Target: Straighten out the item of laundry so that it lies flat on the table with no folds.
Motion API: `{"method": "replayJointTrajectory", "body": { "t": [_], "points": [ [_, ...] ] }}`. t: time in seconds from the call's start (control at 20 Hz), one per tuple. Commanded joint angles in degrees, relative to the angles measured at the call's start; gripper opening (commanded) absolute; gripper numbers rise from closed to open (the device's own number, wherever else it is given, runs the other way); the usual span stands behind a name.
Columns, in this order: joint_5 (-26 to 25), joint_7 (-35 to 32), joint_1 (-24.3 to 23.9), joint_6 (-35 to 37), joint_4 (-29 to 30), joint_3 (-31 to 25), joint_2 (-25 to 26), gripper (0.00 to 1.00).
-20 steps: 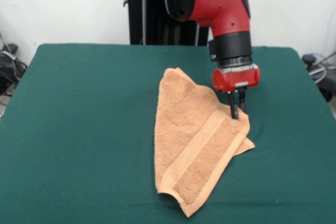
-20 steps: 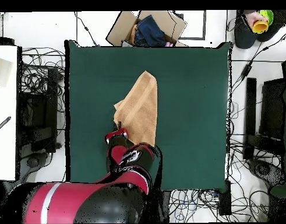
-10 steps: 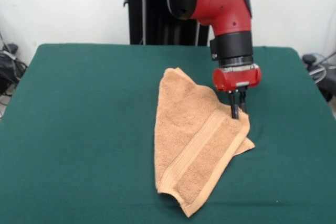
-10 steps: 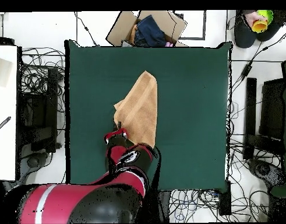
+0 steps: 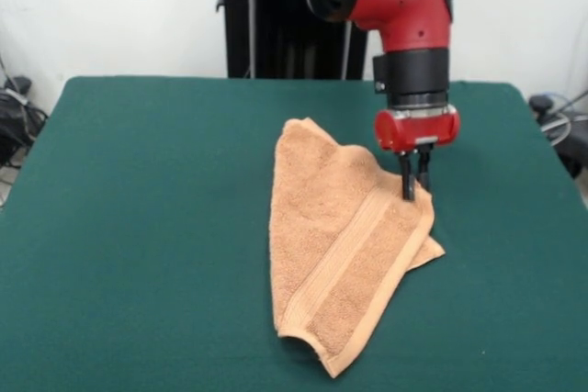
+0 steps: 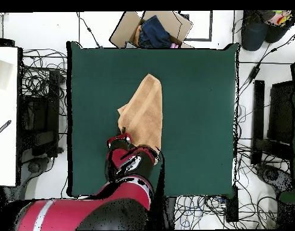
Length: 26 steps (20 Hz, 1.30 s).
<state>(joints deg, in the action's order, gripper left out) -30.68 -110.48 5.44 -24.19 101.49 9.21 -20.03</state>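
Observation:
The item of laundry is a light orange-tan terry towel, folded over itself into a long, roughly triangular shape on the dark green table. A woven band runs along its upper layer. My gripper comes down onto the towel's right corner, its two black fingers close together and pinching the cloth there. In the overhead view the towel lies near the middle of the table, and the gripper sits at the towel's lower left corner, with the red arm covering part of it.
A cardboard box holding dark cloth stands just beyond the table's top edge in the overhead view. Cables and equipment lie on the floor on both sides. A dark column rises behind the table.
The arm has straightened and the gripper has risen slightly and shifted a little right, still at the towel's right corner. That corner is drawn up a touch.

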Motion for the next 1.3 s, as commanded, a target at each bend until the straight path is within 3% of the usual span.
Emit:
{"method": "replayJointTrajectory", "body": {
  "t": [0.05, 0.35, 0.65, 0.95, 1.3],
  "points": [
    [-5.7, 1.7, -10.5, 22.2, 1.4, -10.0, -11.4, 0.0],
    [-8.9, 3.9, -16.9, 27.1, 3.0, -16.8, -16.0, 0.0],
    [-11.8, 5.7, -23.5, 29.3, 2.6, -23.0, -15.7, 0.0],
    [-17.3, 6.8, -29.4, 27.7, -0.2, -26.5, -10.5, 0.0],
    [-22.5, 4.3, -30.6, 24.7, -4.1, -26.2, -4.1, 0.0]
  ]
}}
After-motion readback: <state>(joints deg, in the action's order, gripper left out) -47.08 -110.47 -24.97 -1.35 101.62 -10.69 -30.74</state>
